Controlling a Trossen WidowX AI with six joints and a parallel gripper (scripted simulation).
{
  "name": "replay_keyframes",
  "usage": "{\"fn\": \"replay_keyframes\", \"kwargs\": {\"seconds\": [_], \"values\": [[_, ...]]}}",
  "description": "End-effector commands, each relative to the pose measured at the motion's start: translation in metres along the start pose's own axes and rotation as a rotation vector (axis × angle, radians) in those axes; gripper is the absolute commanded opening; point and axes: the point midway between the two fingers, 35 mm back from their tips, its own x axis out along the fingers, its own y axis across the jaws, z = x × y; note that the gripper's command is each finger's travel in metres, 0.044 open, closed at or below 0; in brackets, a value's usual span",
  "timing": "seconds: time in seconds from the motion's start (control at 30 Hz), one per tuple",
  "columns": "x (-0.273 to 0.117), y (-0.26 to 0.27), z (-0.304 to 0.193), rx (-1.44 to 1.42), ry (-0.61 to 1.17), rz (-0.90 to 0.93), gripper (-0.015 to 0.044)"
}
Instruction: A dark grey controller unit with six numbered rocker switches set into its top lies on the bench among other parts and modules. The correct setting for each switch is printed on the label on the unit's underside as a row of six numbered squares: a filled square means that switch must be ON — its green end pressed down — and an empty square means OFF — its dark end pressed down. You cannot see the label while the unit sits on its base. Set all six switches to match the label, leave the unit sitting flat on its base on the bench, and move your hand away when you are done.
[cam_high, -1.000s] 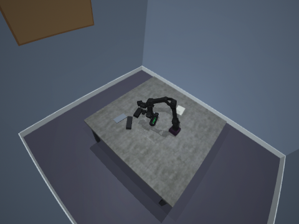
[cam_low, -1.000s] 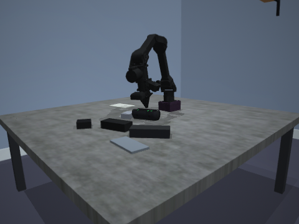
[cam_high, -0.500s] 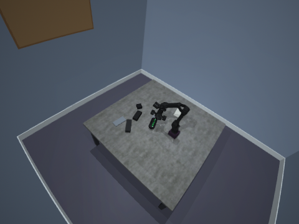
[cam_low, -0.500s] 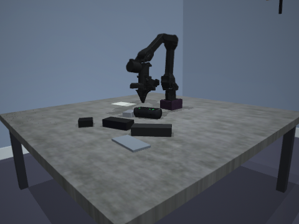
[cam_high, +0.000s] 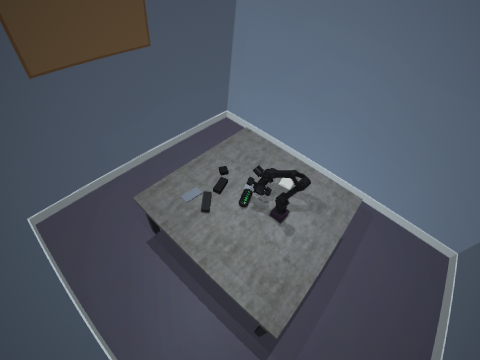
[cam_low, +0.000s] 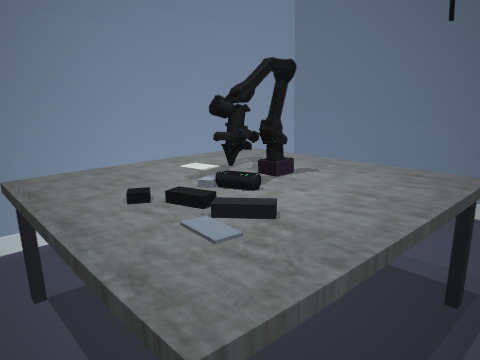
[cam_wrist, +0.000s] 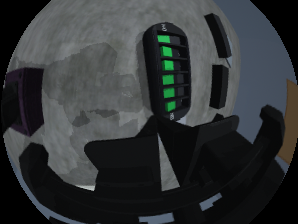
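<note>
Keeping the gripper (cam_high: 251, 187) (cam_low: 231, 164) (cam_wrist: 154, 117) shut and empty, I'd centre its tips over one rocker before pressing the controller unit (cam_high: 245, 198) (cam_low: 238, 180) (cam_wrist: 154, 75).

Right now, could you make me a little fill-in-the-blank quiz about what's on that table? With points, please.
1. The row of rocker switches on the controller unit (cam_high: 245, 198) (cam_low: 238, 180) (cam_wrist: 166, 72) shows dark ends and ____ ends.
2. The robot arm's base stands on a ____ block (cam_high: 279, 215) (cam_low: 276, 167) (cam_wrist: 31, 100).
3. The number of switches in the unit's row is ____.
4. The gripper (cam_low: 231, 164) (cam_wrist: 154, 117) is ____, with nothing between its fingers.

Missing words: green; purple; six; shut
</note>
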Motion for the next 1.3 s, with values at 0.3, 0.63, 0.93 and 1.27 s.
{"fn": "replay_keyframes", "kwargs": {"seconds": [0.3,0.63,0.93,1.27], "values": [[0.001,-0.039,0.019,0.02,-0.065,0.172,0.0],[0.015,-0.088,0.06,0.016,-0.069,0.412,0.0],[0.035,-0.112,0.103,-0.004,-0.012,0.585,0.0],[0.034,-0.111,0.102,-0.005,-0.02,0.579,0.0]]}}
